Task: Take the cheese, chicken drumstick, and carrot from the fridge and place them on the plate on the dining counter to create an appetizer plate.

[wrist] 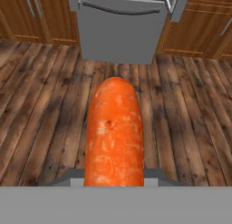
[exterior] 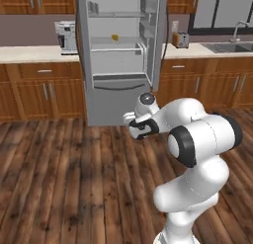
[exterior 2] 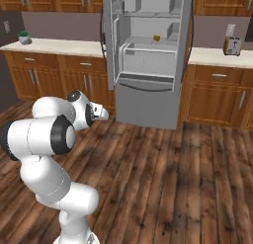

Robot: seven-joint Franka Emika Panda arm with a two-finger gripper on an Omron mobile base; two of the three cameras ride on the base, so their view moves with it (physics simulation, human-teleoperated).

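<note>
A bright orange carrot (wrist: 114,132) stands up between the fingers of my gripper (wrist: 114,177), which is shut on it above the wooden floor. The hand (exterior: 141,125) (exterior 2: 97,112) is held low in front of the arm, a short way back from the fridge (exterior: 118,107) (exterior 2: 148,102). The fridge's doors are open, and a small yellow piece, the cheese (exterior: 114,37) (exterior 2: 156,38), lies on a middle shelf. The chicken drumstick, the plate and the dining counter are out of view.
Brown cabinets with a pale wall counter (exterior: 29,54) (exterior 2: 217,58) flank the fridge. On it stand a toaster (exterior: 180,39) (exterior 2: 232,44), a coffee machine (exterior: 65,37) and a small plant (exterior 2: 23,37); a sink (exterior: 232,46) is at the far right. Bare wood floor (exterior: 74,179) lies between me and the fridge.
</note>
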